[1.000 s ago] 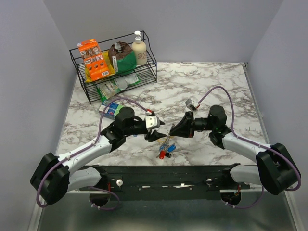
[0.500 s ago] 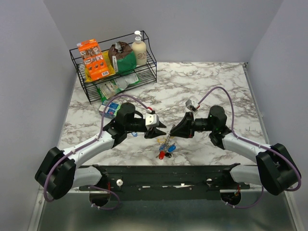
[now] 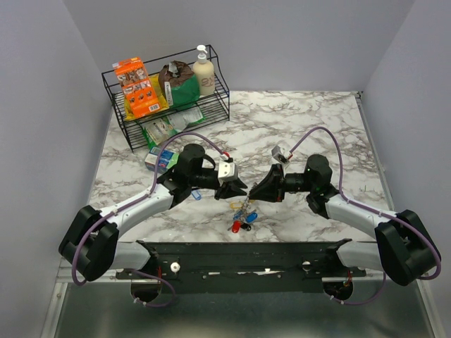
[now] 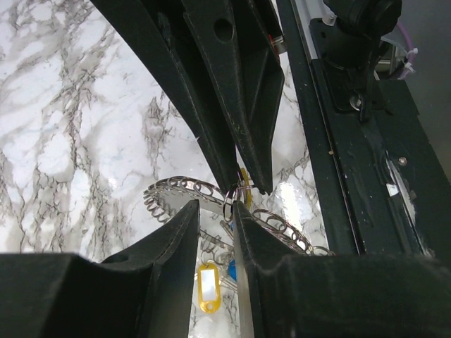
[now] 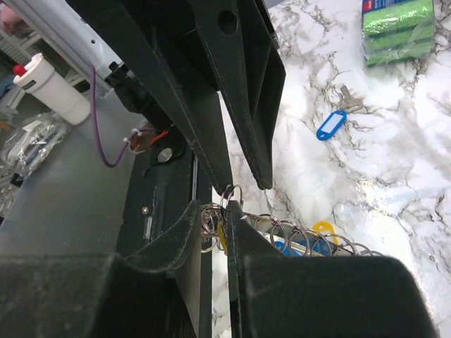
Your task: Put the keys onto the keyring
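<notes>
While the right gripper point(image 3: 249, 196) pinches the keyring point(image 4: 176, 193) and the left gripper point(image 3: 242, 191) hangs narrowly parted beside it, a careless nudge might knock it free.

centre: left gripper point(image 3: 240, 191) and right gripper point(image 3: 253, 193) tip to tip at the keyring point(image 3: 244, 205); no way between them.
near side: keys point(image 3: 242, 222) bunched just below the tips, rail point(image 3: 239, 253) right behind; tight.
left: blue key point(image 5: 330, 124) loose by the left arm, pack point(image 3: 161, 159) just beyond it.
far left: rack point(image 3: 165, 105) fills the corner.
far and right: table point(image 3: 317, 120) bare, wide open approach.
overhead: cable point(image 3: 320, 134) loops above each wrist.
</notes>
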